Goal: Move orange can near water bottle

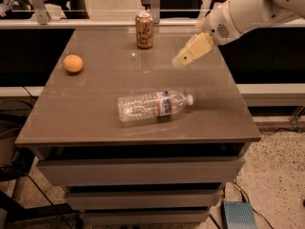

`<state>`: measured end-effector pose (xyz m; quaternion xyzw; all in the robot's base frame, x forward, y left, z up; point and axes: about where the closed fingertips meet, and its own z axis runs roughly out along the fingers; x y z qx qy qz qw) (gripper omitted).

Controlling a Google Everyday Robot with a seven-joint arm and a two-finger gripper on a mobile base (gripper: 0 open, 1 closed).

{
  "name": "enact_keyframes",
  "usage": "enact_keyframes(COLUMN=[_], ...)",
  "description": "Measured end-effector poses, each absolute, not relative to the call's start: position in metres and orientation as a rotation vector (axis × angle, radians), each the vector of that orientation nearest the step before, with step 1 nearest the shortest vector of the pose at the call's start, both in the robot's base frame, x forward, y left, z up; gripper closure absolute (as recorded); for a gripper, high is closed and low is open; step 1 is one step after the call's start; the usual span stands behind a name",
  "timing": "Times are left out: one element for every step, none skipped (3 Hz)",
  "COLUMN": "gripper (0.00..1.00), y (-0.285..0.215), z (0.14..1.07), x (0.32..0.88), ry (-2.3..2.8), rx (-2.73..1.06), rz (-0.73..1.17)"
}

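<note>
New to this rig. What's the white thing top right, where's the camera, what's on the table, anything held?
The white thing is a robot arm; its tan tip is a two-finger gripper, hovering above the table's right rear, holding nothing. One camera looks down at the table from its front; its mount is unknown. On the table: an orange can standing near the back edge, a water bottle lying on its side nearer the front, cap pointing right, and an orange fruit at left. The can should go near the bottle; the gripper isn't touching it.
</note>
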<state>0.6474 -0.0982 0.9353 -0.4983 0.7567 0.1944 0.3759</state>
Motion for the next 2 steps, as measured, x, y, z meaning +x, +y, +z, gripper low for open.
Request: enact_keyframes(gripper=[0.0,0.0], y=[-0.071,-0.04], z=[0.92,0.909], x=[0.678,0.725], ry=[1.893,1.795], rx=[-1.19,-1.11], rz=[0.531,0.547])
